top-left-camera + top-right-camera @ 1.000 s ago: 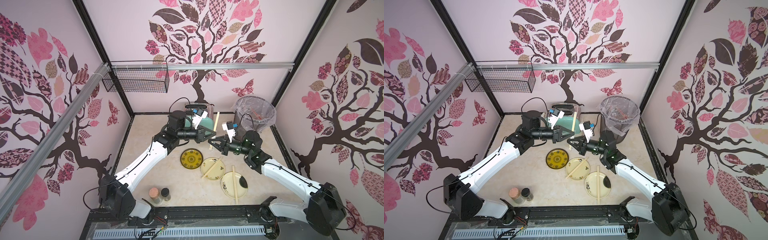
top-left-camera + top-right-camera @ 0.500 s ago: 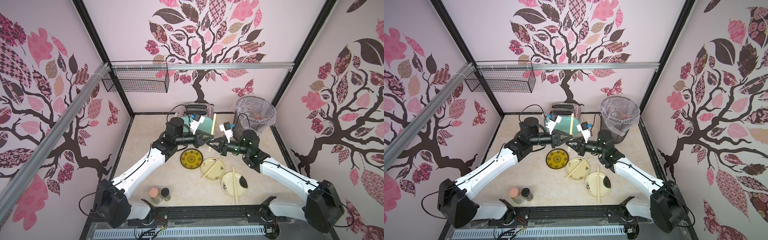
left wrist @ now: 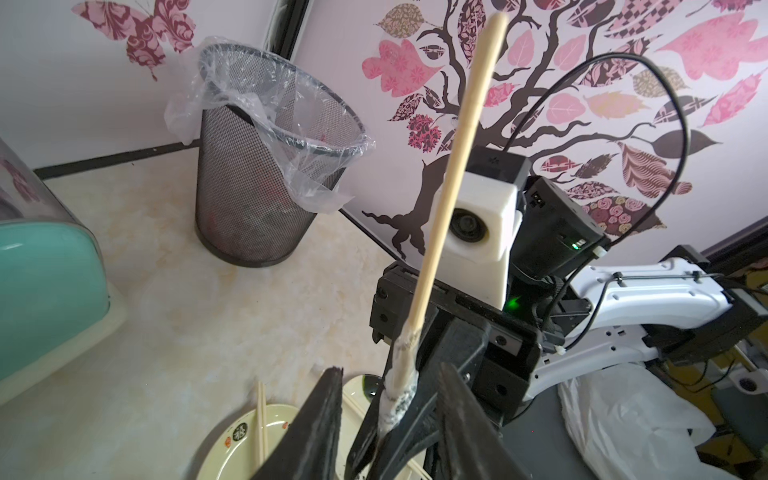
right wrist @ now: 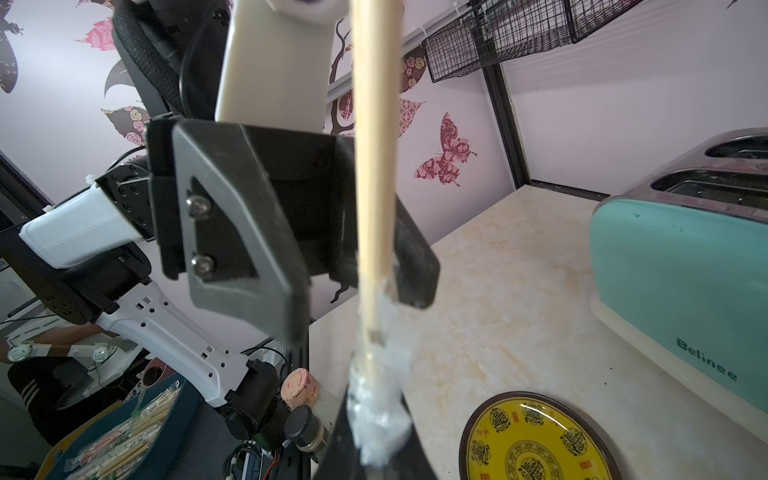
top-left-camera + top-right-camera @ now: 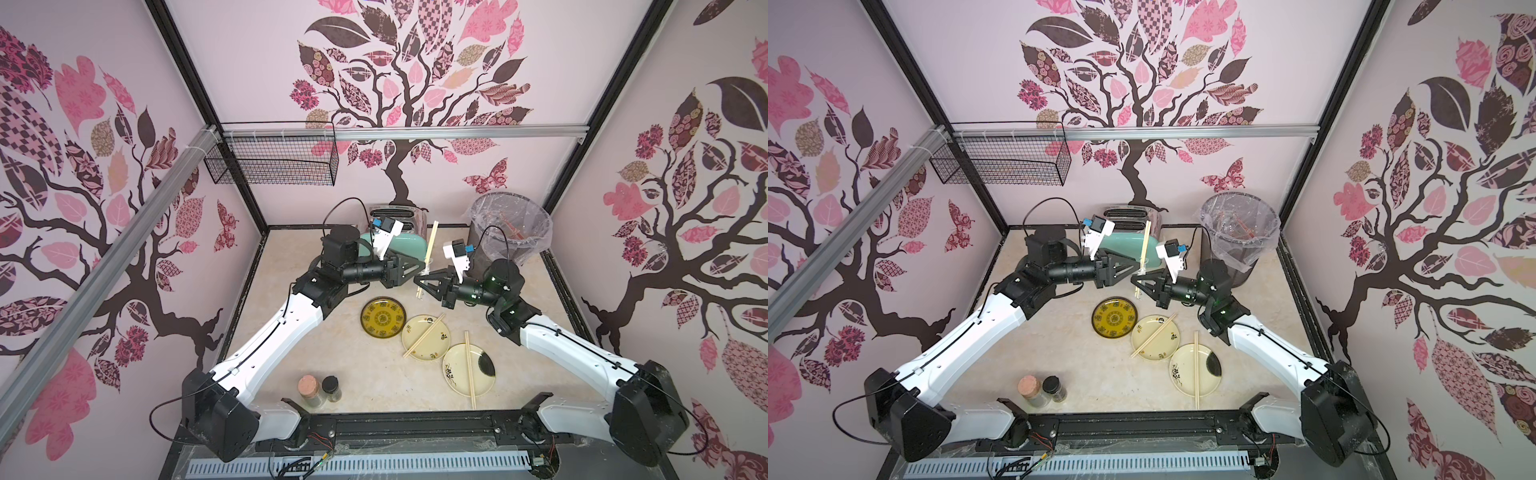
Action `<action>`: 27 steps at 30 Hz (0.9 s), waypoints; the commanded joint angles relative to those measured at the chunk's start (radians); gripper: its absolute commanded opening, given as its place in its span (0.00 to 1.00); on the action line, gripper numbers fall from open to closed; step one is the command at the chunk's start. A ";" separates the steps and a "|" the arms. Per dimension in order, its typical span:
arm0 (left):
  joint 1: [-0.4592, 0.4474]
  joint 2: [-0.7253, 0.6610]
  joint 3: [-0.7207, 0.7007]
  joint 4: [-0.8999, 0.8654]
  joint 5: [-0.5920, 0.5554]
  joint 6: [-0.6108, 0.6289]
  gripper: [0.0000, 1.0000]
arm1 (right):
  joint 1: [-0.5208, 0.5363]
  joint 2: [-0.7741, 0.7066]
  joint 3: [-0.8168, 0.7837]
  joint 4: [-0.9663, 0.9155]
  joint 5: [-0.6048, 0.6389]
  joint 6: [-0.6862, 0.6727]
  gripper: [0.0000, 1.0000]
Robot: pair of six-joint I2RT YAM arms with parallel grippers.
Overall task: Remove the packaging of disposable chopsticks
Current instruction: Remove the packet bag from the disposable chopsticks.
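Clamps 1 upright chopstick pair (image 5: 432, 239) at bunched sleeve (image 3: 392, 401) with right gripper (image 5: 417, 282); flanks it with left gripper (image 5: 422, 269) (jaws partway apart, gripping nothing).

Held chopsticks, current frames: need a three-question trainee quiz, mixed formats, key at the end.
1. True or false: the left gripper has its jaws apart around the held chopsticks.
2. Which plate is bare? A) the yellow plate B) the middle cream plate C) the nearest cream plate
3. Short answer: what is the right gripper pinching?
Key: 1 true; 2 A; 3 the crumpled packaging bunched around the held chopsticks.
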State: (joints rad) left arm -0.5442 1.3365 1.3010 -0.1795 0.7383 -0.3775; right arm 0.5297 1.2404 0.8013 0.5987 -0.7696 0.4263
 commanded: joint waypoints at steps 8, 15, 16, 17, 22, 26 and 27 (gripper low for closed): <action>0.008 0.065 0.183 -0.055 0.044 0.031 0.49 | 0.014 -0.015 -0.006 0.036 0.000 0.002 0.00; 0.008 0.130 0.233 -0.049 0.083 0.016 0.50 | 0.018 -0.020 -0.003 0.028 -0.003 -0.004 0.00; 0.007 0.137 0.235 -0.044 0.091 0.010 0.50 | 0.018 -0.019 -0.003 0.026 -0.002 -0.007 0.00; 0.007 0.142 0.236 -0.035 0.100 0.004 0.49 | 0.018 -0.018 -0.003 0.023 -0.001 -0.010 0.00; 0.008 0.160 0.256 -0.046 0.093 -0.004 0.45 | 0.018 -0.015 -0.001 0.016 -0.005 -0.012 0.00; 0.007 0.165 0.275 -0.046 0.085 -0.010 0.44 | 0.019 -0.014 -0.001 0.016 -0.007 -0.012 0.00; 0.008 0.167 0.281 -0.046 0.088 -0.011 0.44 | 0.018 -0.013 -0.002 0.016 -0.009 -0.012 0.00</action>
State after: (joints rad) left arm -0.5411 1.4960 1.5463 -0.2302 0.8169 -0.3859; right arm 0.5423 1.2404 0.7918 0.6098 -0.7704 0.4221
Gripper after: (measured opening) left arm 0.439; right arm 0.078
